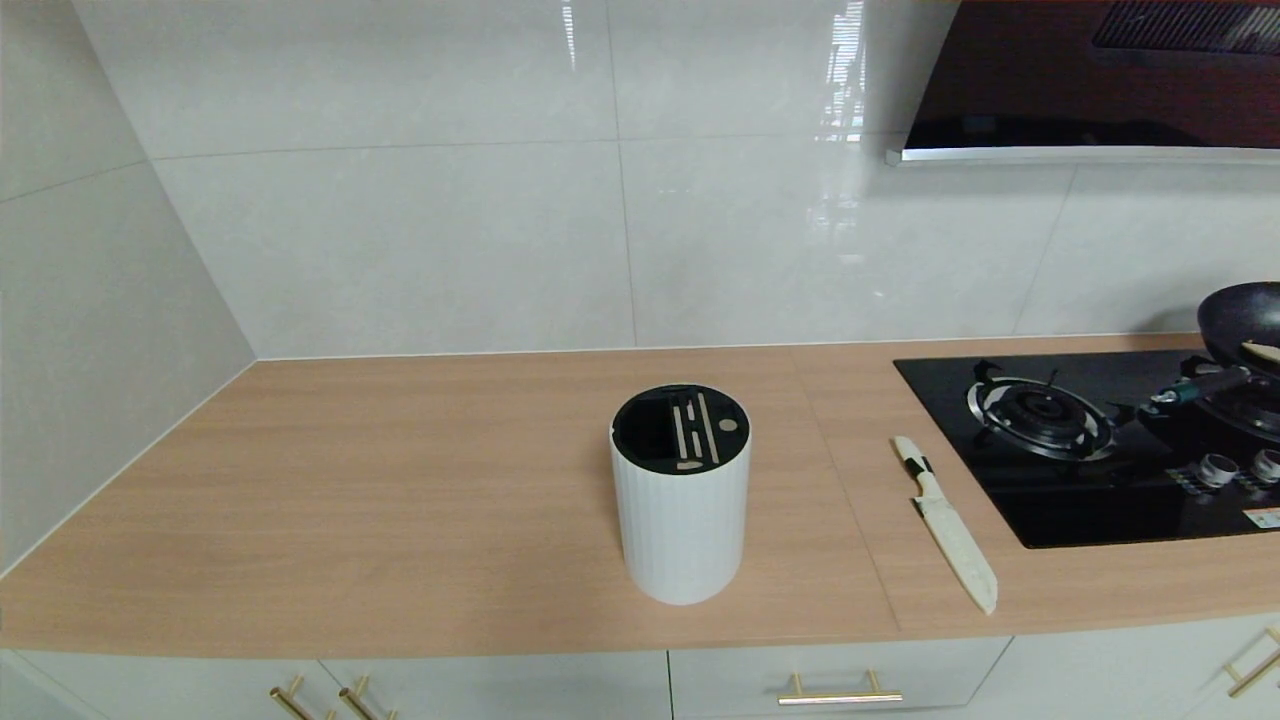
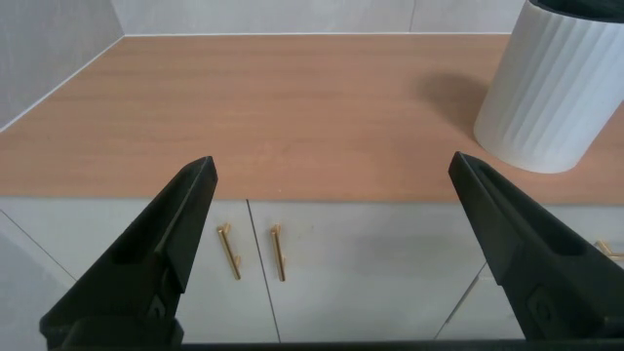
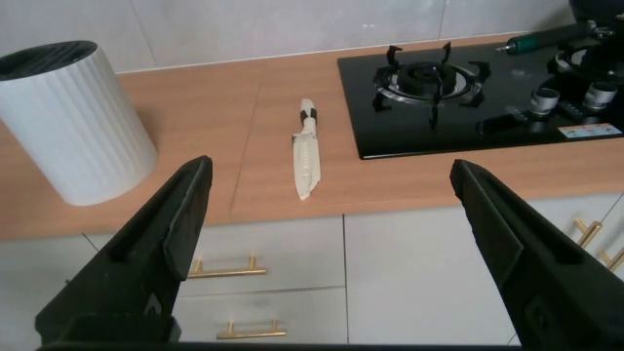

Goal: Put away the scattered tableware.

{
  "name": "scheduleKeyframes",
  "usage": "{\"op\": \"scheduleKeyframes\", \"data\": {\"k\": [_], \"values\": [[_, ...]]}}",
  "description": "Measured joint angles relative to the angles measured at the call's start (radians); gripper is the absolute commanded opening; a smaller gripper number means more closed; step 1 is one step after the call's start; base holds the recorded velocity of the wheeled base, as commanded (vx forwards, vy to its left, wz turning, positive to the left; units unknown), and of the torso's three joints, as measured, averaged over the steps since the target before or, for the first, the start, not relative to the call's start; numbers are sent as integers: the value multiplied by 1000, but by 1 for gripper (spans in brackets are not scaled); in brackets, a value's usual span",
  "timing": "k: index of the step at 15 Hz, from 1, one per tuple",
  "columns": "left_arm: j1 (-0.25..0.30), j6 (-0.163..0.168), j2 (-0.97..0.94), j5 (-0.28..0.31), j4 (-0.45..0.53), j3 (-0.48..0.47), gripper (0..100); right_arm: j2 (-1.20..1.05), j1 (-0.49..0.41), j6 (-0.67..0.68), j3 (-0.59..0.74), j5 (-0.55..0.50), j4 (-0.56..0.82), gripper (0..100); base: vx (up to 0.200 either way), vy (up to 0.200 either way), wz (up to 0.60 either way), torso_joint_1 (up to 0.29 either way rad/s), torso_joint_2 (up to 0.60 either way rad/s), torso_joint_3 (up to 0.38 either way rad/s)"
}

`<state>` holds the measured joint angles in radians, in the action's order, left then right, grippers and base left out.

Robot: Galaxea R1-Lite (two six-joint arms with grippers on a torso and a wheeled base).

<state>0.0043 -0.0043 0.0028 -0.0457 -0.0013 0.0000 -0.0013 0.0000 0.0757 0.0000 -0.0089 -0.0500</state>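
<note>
Countertop (image 1: 400, 480): wood-grain, matt, smooth. Knife holder (image 1: 683, 520): white ribbed shell, matt, likely plastic; black top insert. Knife (image 1: 950, 530): pale speckled blade, dull finish. Wall tiles (image 1: 400, 230): glossy, reflective. Hob (image 1: 1060, 510): black glass, shiny; burner ring (image 1: 1040, 415) metal. Drawer handle (image 1: 838, 694): brass-tone metal.

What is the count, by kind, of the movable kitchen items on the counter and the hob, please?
White ribbed holder: 1
Knife: 1
Black pan: 1
Total: 3
</note>
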Motion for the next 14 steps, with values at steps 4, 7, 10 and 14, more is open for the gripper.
{"op": "scheduleKeyframes", "data": {"k": [4,7,10,14], "values": [[0,-1,0,0,0,0,100,0,0,21,0,-28,0,100,0,0,0,0,0,0],[0,0,0,0,0,0,100,0,0,15,0,-21,0,100,0,0,0,0,0,0],[0,7,0,0,0,0,100,6,2,-16,-47,1,-1,100,0,0,0,0,0,0],[0,7,0,0,0,0,100,165,27,-20,-199,50,3,100,0,0,0,0,0,0]]}}
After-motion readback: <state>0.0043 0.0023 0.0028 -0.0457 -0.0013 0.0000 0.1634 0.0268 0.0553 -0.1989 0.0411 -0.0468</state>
